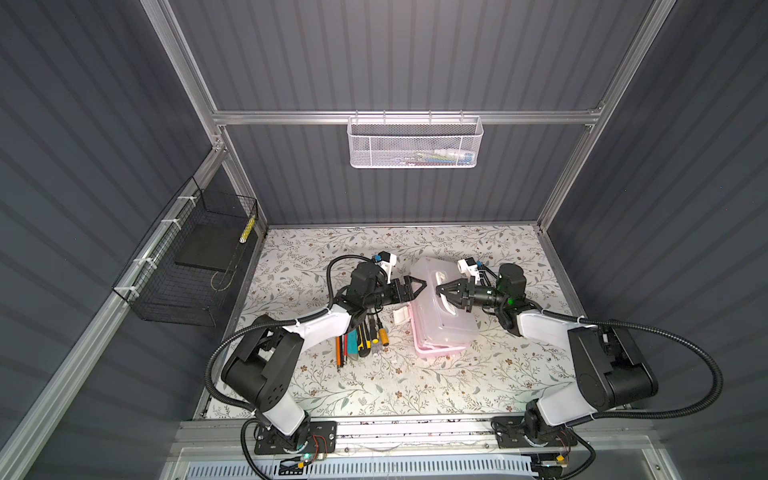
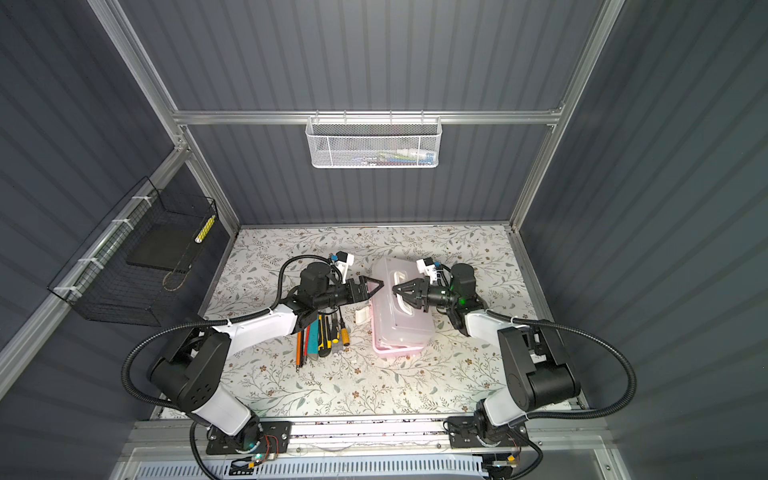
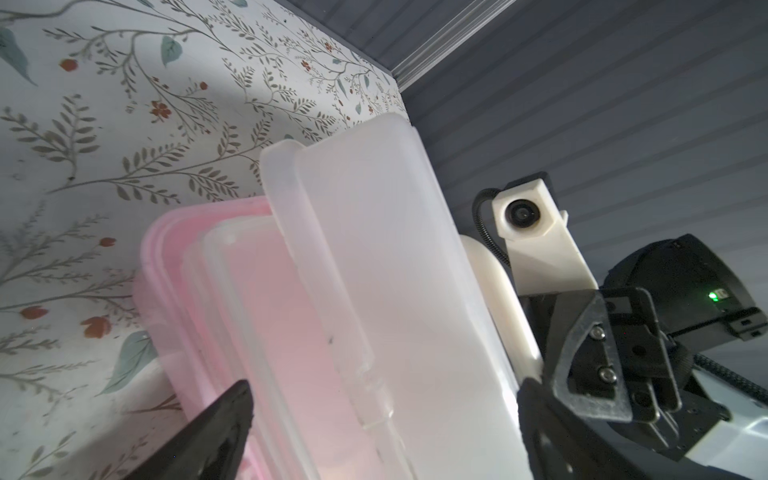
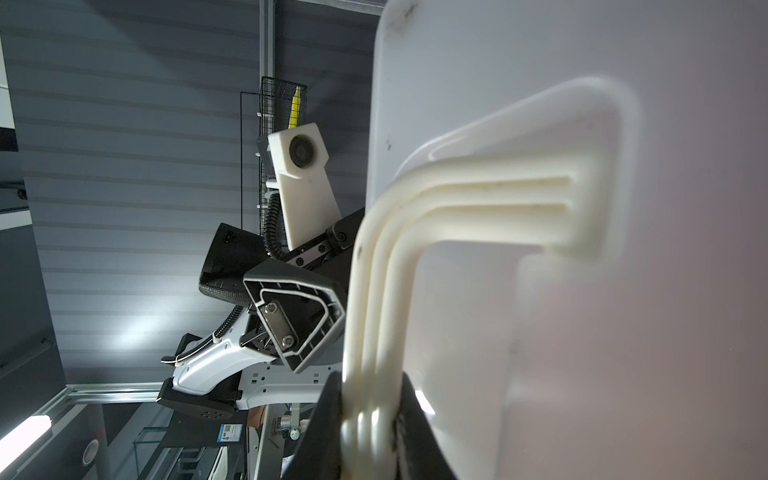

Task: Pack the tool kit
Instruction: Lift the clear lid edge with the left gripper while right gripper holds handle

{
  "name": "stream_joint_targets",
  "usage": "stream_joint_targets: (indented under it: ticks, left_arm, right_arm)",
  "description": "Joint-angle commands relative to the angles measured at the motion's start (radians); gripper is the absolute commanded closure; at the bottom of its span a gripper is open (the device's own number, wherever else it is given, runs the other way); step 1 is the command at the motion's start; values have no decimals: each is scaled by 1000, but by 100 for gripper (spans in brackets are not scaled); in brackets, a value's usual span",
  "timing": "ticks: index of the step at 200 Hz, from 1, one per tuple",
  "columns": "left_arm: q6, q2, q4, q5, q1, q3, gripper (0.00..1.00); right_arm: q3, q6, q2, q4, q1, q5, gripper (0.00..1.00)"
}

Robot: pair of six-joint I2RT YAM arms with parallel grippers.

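Pink tool kit case (image 1: 440,332) sitting mid-bench (image 1: 374,386), frosted lid (image 3: 395,270) tilting up off the base. Right hand (image 1: 441,291) reaching in from 3 o'clock, clamping tight on the white handle (image 4: 415,249). Left hand (image 1: 419,290) hanging at the case's 9 o'clock, jaws spread wide, gripping nothing. Loose tools (image 1: 365,338) lying at its 8 o'clock, far ends hiding under the left arm. White latch (image 1: 402,314) sticking out beside them. White mesh basket (image 1: 415,143) hanging at 12 o'clock, contents blurring. Black wire basket (image 1: 187,266) hanging at 9 o'clock.
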Motion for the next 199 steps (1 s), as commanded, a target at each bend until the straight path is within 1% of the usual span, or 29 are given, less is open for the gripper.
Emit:
stream_joint_targets:
  ticks: [1,23,37,53,88,115,131,137,148,164,178,199]
  left_arm:
    - [-49,37,88,59,2,35,1]
    - [-61,58,115,69,2,53,1]
    - [-57,63,106,73,2,74,1]
    - [-47,69,96,81,2,95,1]
    - [-47,103,109,102,-11,122,1]
    - [-43,129,119,104,-23,140,1]
    - [-42,134,127,103,-29,140,1]
    - [-41,137,125,103,-32,143,1]
    - [-40,140,121,103,-36,152,1]
    - [-39,140,116,102,-40,164,1]
    - [-28,139,101,97,-42,175,2]
    - [-12,136,77,93,-46,184,2]
  right_arm:
    - [-17,-6,22,22,2,-23,100]
    - [-9,-39,12,-27,2,-16,100]
    - [3,-81,-3,-97,3,-3,100]
    - [12,-100,-17,-136,2,1,100]
    - [25,-104,-13,-150,2,4,100]
    - [25,-93,0,-131,2,3,100]
    - [32,-103,2,-149,1,2,100]
    - [32,-104,-1,-153,1,2,95]
    - [38,-124,-14,-182,1,8,83]
    - [58,-196,-52,-294,0,39,69]
    - [82,-268,-90,-407,-3,70,63]
    - [112,-335,-133,-524,-9,101,57]
